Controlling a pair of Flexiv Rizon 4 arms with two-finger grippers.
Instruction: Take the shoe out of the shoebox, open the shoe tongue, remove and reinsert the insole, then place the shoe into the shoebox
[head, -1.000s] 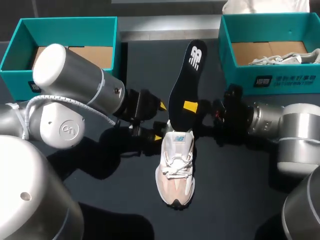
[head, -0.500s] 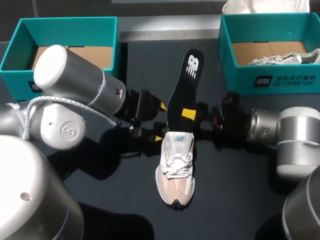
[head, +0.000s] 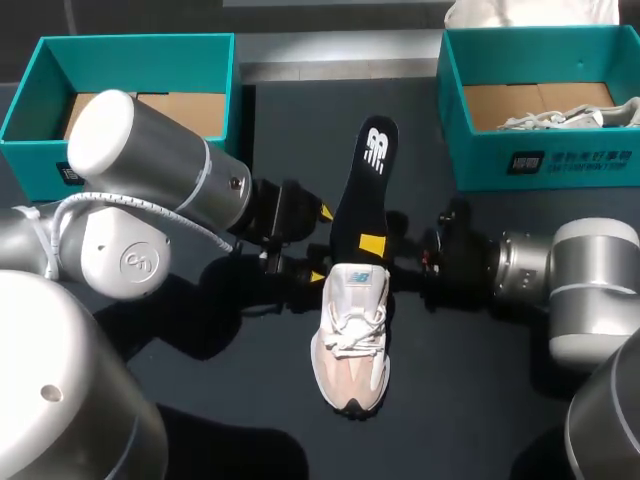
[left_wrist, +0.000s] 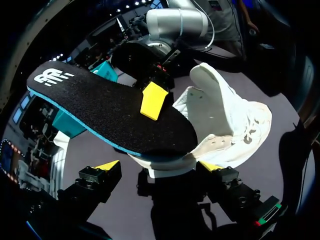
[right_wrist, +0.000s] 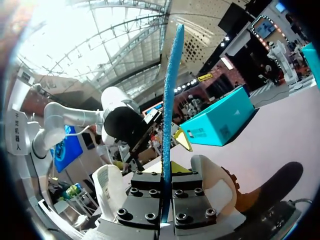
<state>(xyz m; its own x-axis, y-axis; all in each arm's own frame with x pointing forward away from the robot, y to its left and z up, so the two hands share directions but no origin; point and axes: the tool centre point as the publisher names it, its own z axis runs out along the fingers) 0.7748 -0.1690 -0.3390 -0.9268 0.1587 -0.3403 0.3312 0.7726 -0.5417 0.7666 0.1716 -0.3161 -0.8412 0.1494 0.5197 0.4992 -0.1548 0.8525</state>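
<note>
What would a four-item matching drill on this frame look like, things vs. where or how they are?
Things:
1. insole
2. shoe
3. left box
4. right box

Places or states:
A. sole down on the table
B. white laces inside
C. clamped in the right gripper
D. brown bottom showing, no shoe seen

Pairs: 1-C, 2-A, 3-D, 4-B
</note>
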